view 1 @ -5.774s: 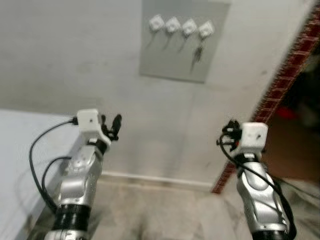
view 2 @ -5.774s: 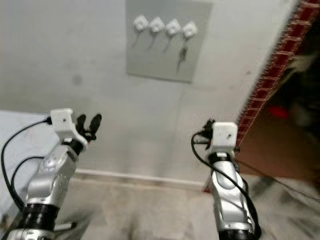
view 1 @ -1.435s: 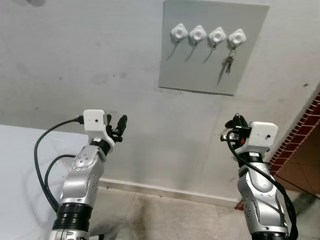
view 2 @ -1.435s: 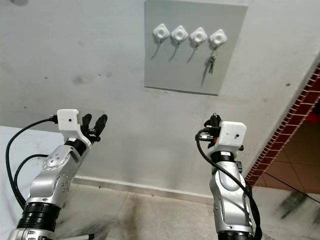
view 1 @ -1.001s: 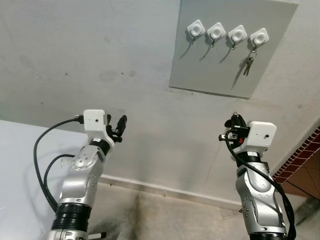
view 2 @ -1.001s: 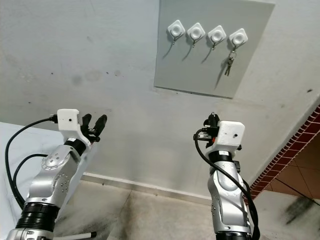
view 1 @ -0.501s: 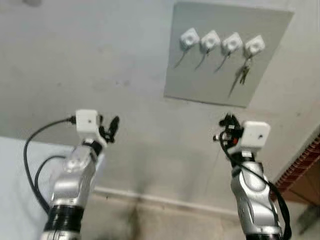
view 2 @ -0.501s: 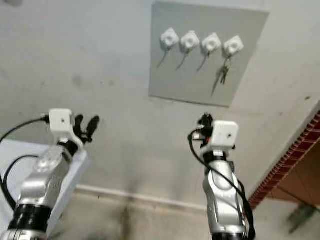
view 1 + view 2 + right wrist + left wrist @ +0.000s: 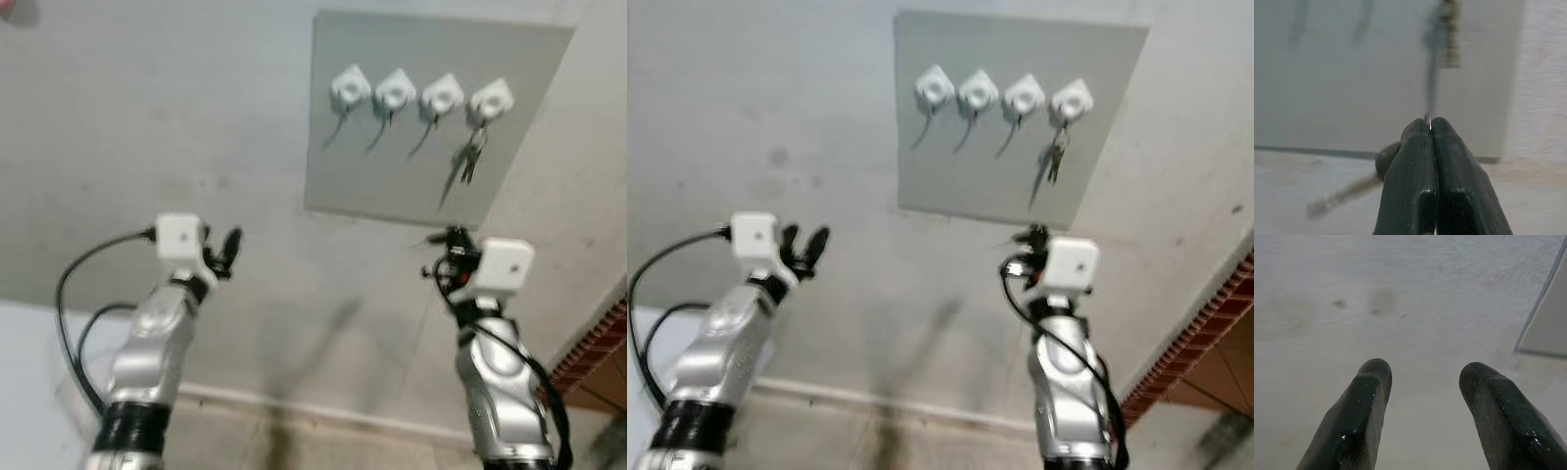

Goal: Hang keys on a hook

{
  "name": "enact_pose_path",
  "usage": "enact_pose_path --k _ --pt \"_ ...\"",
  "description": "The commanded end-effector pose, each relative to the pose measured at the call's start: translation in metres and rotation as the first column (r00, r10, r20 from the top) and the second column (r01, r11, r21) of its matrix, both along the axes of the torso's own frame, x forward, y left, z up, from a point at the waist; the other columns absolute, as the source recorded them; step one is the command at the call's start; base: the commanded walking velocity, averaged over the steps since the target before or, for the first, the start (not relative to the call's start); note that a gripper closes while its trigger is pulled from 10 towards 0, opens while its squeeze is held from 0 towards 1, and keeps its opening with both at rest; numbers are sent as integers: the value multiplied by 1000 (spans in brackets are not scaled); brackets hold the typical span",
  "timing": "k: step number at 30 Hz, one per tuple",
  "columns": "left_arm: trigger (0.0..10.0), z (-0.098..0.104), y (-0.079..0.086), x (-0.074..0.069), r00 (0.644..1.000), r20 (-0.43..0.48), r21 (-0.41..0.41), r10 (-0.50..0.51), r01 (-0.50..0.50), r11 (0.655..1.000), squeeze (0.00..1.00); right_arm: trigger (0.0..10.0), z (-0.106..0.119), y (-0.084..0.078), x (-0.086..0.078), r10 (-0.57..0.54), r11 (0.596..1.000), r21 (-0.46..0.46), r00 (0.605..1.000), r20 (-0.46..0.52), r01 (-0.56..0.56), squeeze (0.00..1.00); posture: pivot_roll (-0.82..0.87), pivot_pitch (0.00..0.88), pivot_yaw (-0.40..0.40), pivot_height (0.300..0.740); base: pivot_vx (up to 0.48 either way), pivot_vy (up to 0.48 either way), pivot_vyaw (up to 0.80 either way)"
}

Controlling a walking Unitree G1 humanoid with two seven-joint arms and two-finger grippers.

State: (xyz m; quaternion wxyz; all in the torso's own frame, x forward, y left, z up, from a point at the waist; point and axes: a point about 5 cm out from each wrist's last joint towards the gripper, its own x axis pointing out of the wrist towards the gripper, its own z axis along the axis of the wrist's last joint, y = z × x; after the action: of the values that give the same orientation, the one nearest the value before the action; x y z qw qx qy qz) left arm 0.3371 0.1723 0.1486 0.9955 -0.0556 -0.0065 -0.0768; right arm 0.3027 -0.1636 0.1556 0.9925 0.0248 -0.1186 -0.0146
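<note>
Compared with half a second ago, the grey board [image 9: 436,117] with its four white hooks sits larger and lower in the head views. This is camera motion as the robot closes on the wall; the board itself has not moved.

The right tool [image 9: 1430,128] is clenched, with a thin sliver of metal at its fingertips. This is probably the ring of the keys [image 9: 1347,193], whose blurred shape hangs below the fingers. In the left eye view the right tool [image 9: 449,257] stands below the lower right edge of the board. The left tool [image 9: 1422,377] is spread wide, grasps nothing and faces bare wall [image 9: 147,117] at centre left.

Hazards:
- The pinch is on a very thin edge. A jolt while walking could let the keys slip and fall to the floor [image 9: 323,446].
- The rightmost hook [image 9: 490,100] already carries a set of keys [image 9: 471,155]. Approaching it risks knocking that set off or tangling with it.
- The three hooks to its left, such as the nearest [image 9: 442,96], look free. They are small and close together, so a slightly wrong height or angle would miss.

No obstacle stands between the right tool and the board.
</note>
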Motion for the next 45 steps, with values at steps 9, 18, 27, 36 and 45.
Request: enact_pose_path --k 9,18,27,36,45 --pt "10000 8 -16 3 1000 9 -35 -26 27 999 0 10000 4 -4 1 8 999 -38 1000 1 -8 0 16 0 -13 740 0 0 0" --pt "10000 30 -47 -1 985 83 -33 -153 156 987 0 10000 14 6 6 124 991 -63 992 26 -122 0 9 0 -14 740 0 0 0" --pt "10000 54 -76 -9 950 158 -33 -268 277 960 0 10000 46 18 17 261 964 -94 957 125 -250 0 22 0 -25 740 0 0 0" --pt "10000 78 -85 -6 921 218 -11 -322 332 943 0 10000 71 28 22 336 940 -125 919 204 -316 0 26 0 -32 740 0 0 0" --pt "10000 85 -95 -9 901 238 -11 -362 375 927 0 10000 81 26 24 340 940 -121 910 238 -320 0 22 0 -38 740 0 0 0"
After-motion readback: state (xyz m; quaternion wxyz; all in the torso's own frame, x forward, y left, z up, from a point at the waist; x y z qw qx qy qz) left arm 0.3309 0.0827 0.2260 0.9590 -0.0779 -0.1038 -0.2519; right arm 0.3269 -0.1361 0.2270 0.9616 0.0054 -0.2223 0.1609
